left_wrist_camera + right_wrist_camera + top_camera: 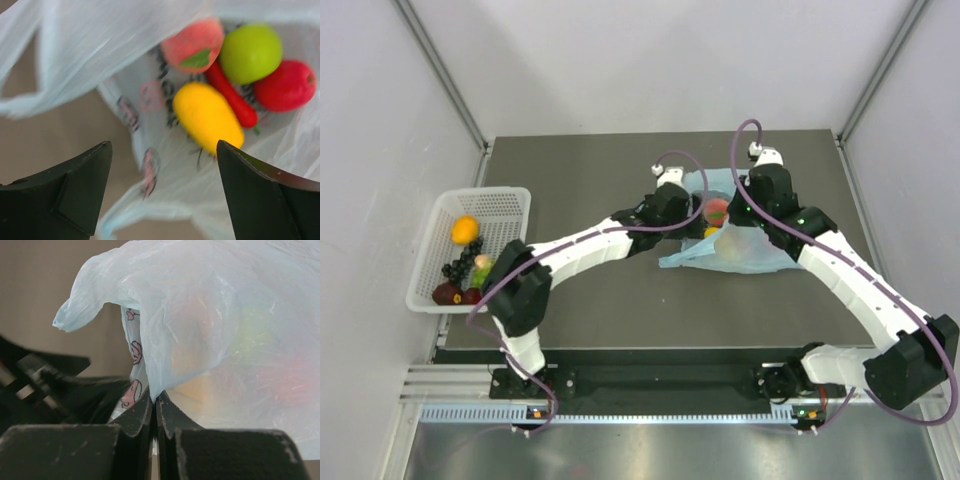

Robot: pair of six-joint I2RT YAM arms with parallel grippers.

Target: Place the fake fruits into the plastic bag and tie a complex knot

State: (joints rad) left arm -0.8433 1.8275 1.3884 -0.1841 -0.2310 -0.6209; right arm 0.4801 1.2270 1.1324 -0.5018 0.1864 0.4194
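Note:
The light-blue plastic bag point(745, 252) lies at the table's middle with its mouth held open. In the left wrist view a pink peach point(192, 45), green apple point(250, 52), red apple point(285, 85), yellow mango point(207, 117) and a thin red fruit point(230, 95) lie inside the bag point(100, 45). My left gripper point(164, 146) is open and empty just above the bag's mouth point(696, 208). My right gripper point(155, 399) is shut on a fold of the bag's film point(200, 315) at the bag's far rim point(738, 200).
A white mesh basket point(485, 192) stands at the table's left edge, holding an orange point(465, 230), dark grapes point(460, 262), a dark plum point(447, 293) and a few other fruits. Grey walls close both sides.

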